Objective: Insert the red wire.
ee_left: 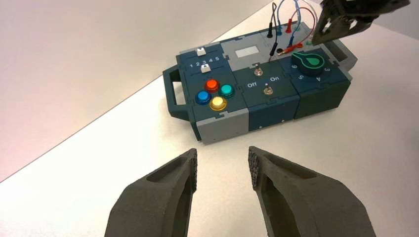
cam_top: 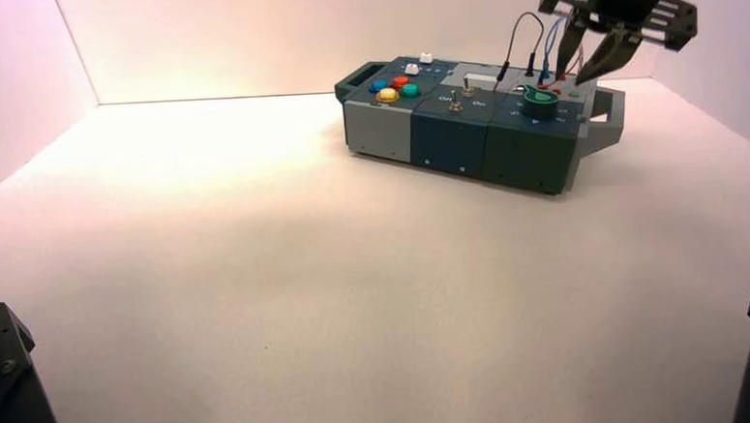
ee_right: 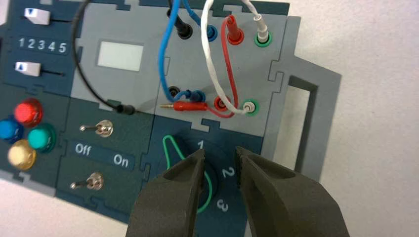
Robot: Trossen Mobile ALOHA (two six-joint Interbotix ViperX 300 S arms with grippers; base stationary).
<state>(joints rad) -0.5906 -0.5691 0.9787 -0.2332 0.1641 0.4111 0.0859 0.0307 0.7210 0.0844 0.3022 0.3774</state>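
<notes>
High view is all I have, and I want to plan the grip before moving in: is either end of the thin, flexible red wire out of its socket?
Observer: Yes; the right wrist view shows one slim red plug lying loose on the grey panel, its metal tip bare.
Operator: Is a socket free for it?
Observer: The round red socket just beyond the plug's cable end has no plug in it.
Operator: And the pincers, are they holding anything?
Observer: Neither is: the right pincer is open with nothing in it, over the end of the box with the green-outlined knob, and the left pincer waits open and empty, off the box's front side.
</notes>
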